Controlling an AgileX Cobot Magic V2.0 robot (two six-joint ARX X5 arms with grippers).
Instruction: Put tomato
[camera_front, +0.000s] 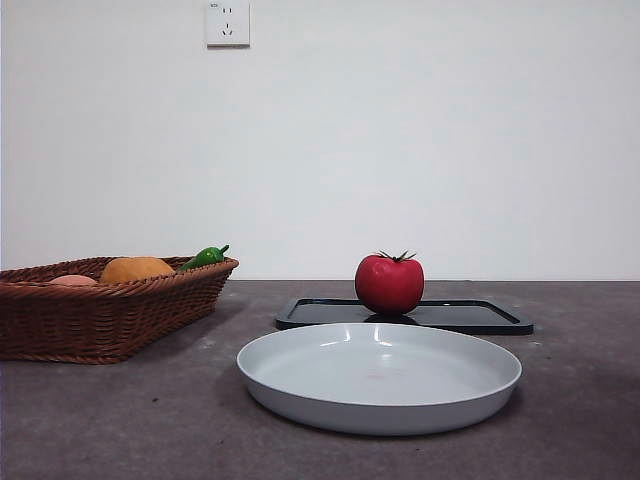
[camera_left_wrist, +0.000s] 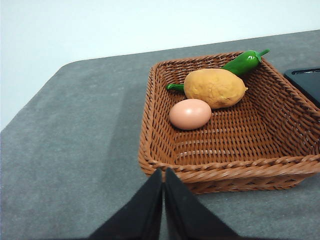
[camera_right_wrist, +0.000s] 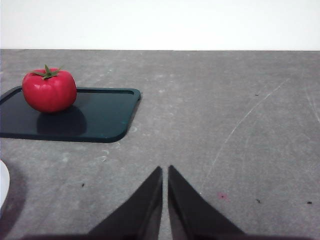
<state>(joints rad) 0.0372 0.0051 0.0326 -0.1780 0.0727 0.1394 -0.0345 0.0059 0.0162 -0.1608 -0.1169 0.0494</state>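
The red tomato (camera_front: 389, 283) with a green stem stands upright on a flat black tray (camera_front: 470, 317) behind a white plate (camera_front: 300, 390). In the right wrist view the tomato (camera_right_wrist: 49, 90) sits on the tray (camera_right_wrist: 100, 117), well away from my right gripper (camera_right_wrist: 165, 171), which is shut and empty over bare table. My left gripper (camera_left_wrist: 163, 172) is shut and empty, just outside the near rim of the wicker basket (camera_left_wrist: 225, 167). Neither arm shows in the front view.
The wicker basket (camera_front: 60, 320) at the left holds an orange lumpy fruit (camera_left_wrist: 215, 87), a pale egg (camera_left_wrist: 190, 114) and a green pepper (camera_left_wrist: 242, 62). A wall socket (camera_front: 227, 22) is on the white wall behind. The grey table stretches to the right of the tray.
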